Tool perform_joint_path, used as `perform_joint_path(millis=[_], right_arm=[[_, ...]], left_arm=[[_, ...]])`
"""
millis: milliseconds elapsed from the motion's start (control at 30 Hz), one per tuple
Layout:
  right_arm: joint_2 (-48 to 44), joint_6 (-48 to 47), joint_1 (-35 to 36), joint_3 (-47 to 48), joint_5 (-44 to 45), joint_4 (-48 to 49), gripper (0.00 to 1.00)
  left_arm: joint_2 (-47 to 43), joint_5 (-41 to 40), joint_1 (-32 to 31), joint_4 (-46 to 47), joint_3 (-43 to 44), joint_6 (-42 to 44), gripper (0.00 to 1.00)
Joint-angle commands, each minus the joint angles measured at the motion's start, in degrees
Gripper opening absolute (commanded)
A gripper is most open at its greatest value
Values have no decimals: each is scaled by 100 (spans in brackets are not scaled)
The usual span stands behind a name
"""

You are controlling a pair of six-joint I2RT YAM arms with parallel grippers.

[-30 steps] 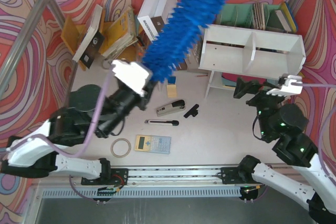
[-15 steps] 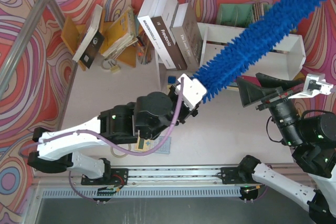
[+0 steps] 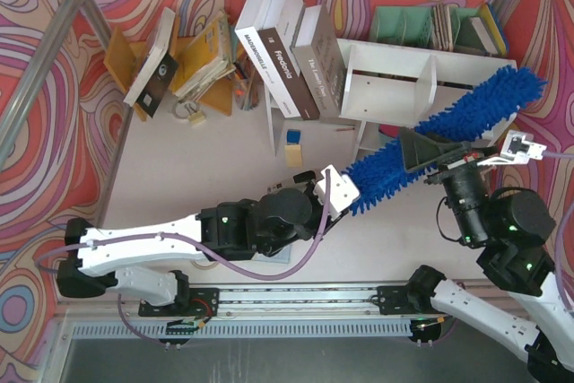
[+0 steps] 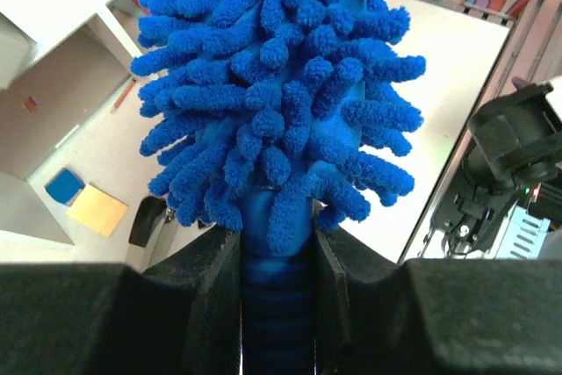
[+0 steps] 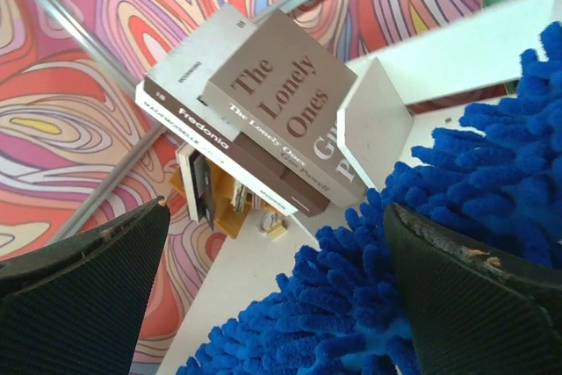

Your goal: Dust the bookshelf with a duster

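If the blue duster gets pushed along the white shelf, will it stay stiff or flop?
The duster probably flops a bit: gripped only at its handle, it curves slightly. Its fluffy strands should squash softly against the bookshelf. Likely light for its length.

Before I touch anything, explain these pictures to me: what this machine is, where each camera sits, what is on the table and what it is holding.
These are two robot arms bolted at the table's near edge, each ending in a two-finger gripper. The wide picture comes from a fixed camera above and behind them; the other two come from cameras on the wrists.

The left gripper is shut on the slim handle of the duster, a long fluffy blue one, seen close up in the left wrist view. The right gripper is open, its fingers above the fluff, holding nothing.

On the table stand the bookshelf, white with a central divider, leaning books beside it, a green organiser behind it and an orange-yellow rack at far left.
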Motion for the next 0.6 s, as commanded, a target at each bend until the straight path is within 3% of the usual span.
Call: perform_joint_path(millis=[0, 133, 333, 567], right_arm=[[-70, 745, -16, -257, 878, -52, 95], [-21, 1429, -21, -340, 1267, -508, 93], [41, 2453, -18, -264, 1732, -1530, 92], [51, 2619, -15, -207, 1784, -1747, 92]], left_arm=[[-468, 260, -40, 1294, -413, -145, 0], [-617, 277, -35, 1555, -804, -184, 0], [-924, -601, -31, 1960, -1298, -90, 0], [-1091, -768, -26, 1954, -1386, 166, 0]])
